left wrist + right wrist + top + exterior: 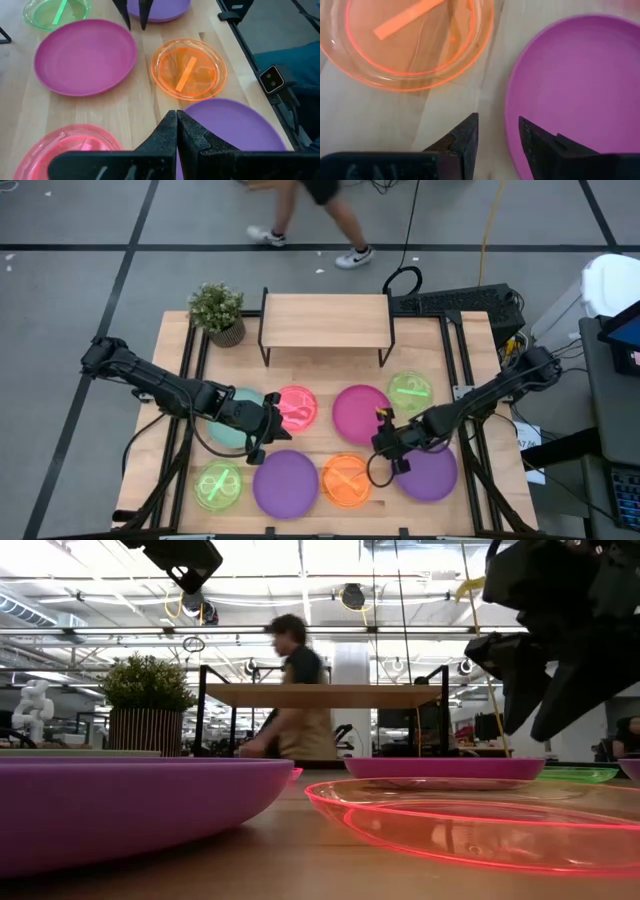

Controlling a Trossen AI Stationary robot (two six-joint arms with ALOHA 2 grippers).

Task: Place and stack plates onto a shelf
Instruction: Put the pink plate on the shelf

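Note:
Several plates lie flat on the wooden table. There is a teal one [228, 425], a translucent pink one [297, 407], a magenta one [358, 412], two lime-green ones [410, 390] [218, 485], two purple ones [286, 483] [432, 474] and an orange one [346, 480]. The shelf [325, 320] stands on thin black legs at the far middle. My right gripper [498, 135] is open and hangs over the magenta plate's rim [512, 107], beside the orange plate [410, 45]. My left gripper [176, 122] is shut and hovers between the pink plate [65, 150] and a purple plate [235, 130].
A potted plant [218, 310] stands at the table's far left corner beside the shelf. A person [320, 210] walks past beyond the far edge. Black rails [470, 380] run along the table's sides. Cables and equipment [460, 302] lie off the far right corner.

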